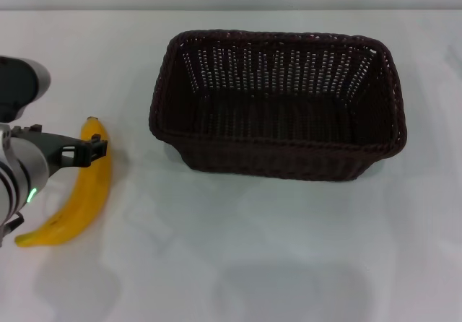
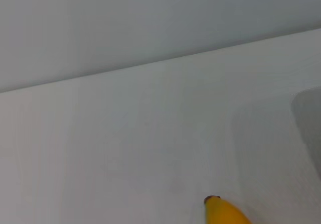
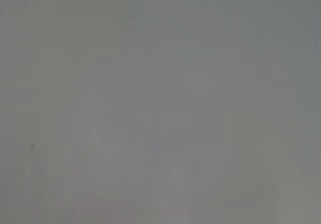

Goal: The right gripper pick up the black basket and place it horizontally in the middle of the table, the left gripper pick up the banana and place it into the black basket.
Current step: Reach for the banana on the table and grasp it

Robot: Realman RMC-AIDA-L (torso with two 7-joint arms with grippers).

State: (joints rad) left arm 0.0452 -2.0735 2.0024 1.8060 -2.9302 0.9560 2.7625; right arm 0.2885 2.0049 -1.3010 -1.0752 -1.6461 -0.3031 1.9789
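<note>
The black basket sits on the white surface, long side running across, open side up and nothing inside it. Well to the left of the basket lies the banana, flat on the surface, its dark tip pointing away from the robot and its stem end curling toward the near edge. The left gripper is right over the banana's upper half, black bracket parts crossing the fruit, green light glowing on the arm behind. Whether its fingers are spread or closed, I cannot tell. The left wrist view catches only the banana's tip on bare surface. The right gripper shows in no view.
</note>
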